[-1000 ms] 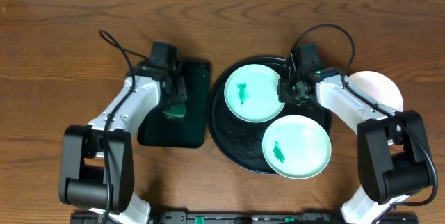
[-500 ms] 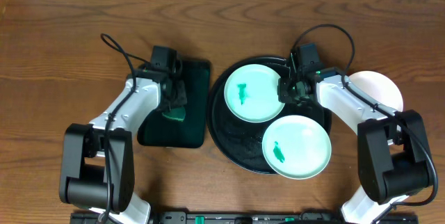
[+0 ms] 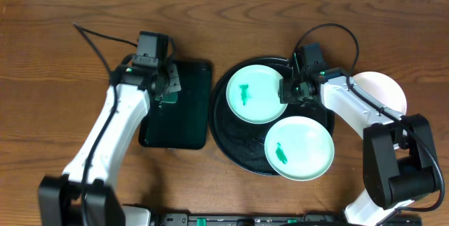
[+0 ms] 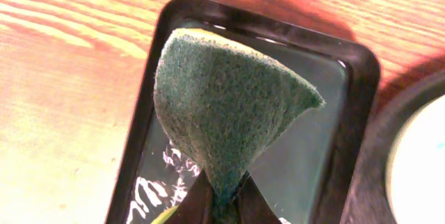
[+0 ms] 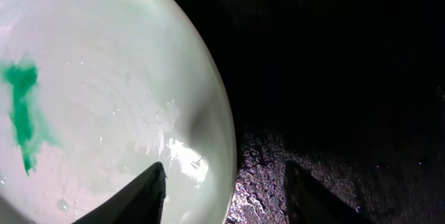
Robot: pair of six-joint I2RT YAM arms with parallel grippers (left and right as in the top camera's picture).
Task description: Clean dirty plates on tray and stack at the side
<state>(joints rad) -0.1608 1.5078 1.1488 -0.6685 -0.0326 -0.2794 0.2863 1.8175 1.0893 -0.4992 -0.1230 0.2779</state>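
**Overhead and wrist views.** The left gripper [image 3: 165, 88] pinches a green scouring pad [image 4: 222, 92] by one narrow corner, above the small rectangular tray [image 3: 188, 124]. The right gripper [image 5: 226, 196] has its jaws spread astride the right rim of the upper mint plate [image 3: 252, 94]. One finger is over the plate, the other over the wet round black tray [image 3: 221, 124]. The lower mint plate [image 3: 298, 149] lies just beside it on the tray, and both plates carry green smears. The white plate [image 3: 386, 89] rests on the table [image 3: 56, 43], off the tray.

**Hazards.**
- If you scrub before the rim is clamped, the plate will likely skate on the wet tray into its neighbour.
- A wet glazed rim may slip from your jaws.
- The corner-held pad may fold or pull free under pressure.
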